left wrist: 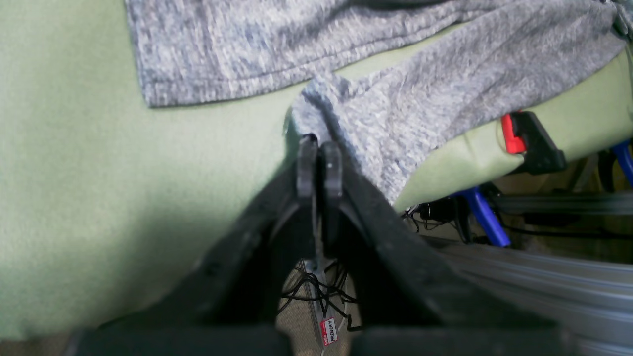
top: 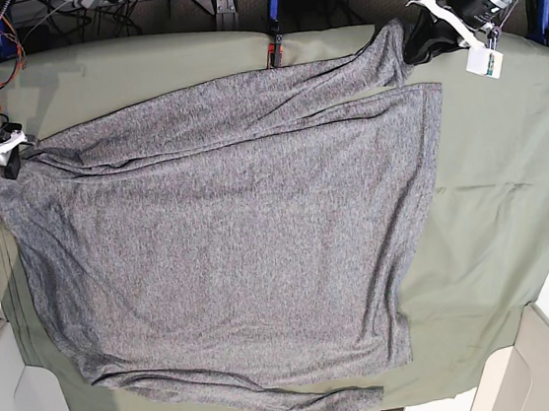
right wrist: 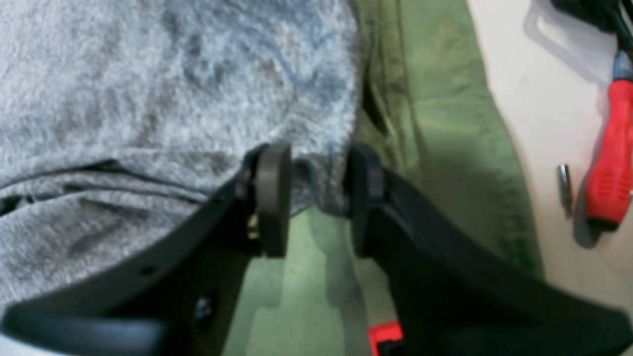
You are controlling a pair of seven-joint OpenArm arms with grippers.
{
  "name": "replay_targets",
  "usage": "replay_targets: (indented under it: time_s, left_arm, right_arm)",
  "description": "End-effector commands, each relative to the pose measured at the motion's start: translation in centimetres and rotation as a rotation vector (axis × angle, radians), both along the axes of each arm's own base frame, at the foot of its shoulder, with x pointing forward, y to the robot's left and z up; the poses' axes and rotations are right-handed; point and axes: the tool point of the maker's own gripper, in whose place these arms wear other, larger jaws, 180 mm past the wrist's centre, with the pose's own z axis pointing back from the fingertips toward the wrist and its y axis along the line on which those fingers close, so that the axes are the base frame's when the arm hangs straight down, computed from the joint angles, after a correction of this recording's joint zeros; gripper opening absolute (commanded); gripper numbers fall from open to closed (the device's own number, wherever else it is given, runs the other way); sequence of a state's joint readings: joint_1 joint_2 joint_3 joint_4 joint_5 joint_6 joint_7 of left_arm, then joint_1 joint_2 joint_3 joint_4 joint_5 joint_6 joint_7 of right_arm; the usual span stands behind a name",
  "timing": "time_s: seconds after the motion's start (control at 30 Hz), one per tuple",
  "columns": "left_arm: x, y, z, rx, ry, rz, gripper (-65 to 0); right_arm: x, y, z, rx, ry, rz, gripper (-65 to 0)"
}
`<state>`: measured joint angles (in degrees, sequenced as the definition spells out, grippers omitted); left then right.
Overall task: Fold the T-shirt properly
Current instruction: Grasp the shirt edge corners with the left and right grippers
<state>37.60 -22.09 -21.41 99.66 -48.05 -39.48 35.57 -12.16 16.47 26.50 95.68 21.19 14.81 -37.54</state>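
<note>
You've got the one T-shirt (top: 231, 260) spread flat across the olive-clothed tabletop (top: 504, 219), both arms at its far sleeve. Left gripper (left wrist: 319, 163) has its fingers pinched tight on the sleeve cuff (left wrist: 321, 106); right gripper (right wrist: 316, 193) stands part open, its fingers astride a fold of grey knit at the shoulder end, not yet squeezing. Likely next: close the right, then open the left and let go of the cuff

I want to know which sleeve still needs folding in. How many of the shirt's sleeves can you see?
2. One sleeve lies along the T-shirt's far edge, its cuff in the left claw. The other sleeve lies along the near edge, ungripped. None seems hidden.
</note>
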Motion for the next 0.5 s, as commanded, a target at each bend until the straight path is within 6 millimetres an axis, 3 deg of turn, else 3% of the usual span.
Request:
replay_targets:
  time_s: [0.0,0.47]
  left_arm:
    - [0.5,0.1,0.9,-0.006,-0.035,-0.006,-65.0]
    - [0.5,0.1,1.0,-0.005,-0.036,-0.006,-65.0]
  right_arm:
    - [0.9,-0.2,1.4,-0.009,-0.050,0.011,-46.6]
    - [0.9,1.6,0.4,0.008,-0.037,0.028,-46.6]
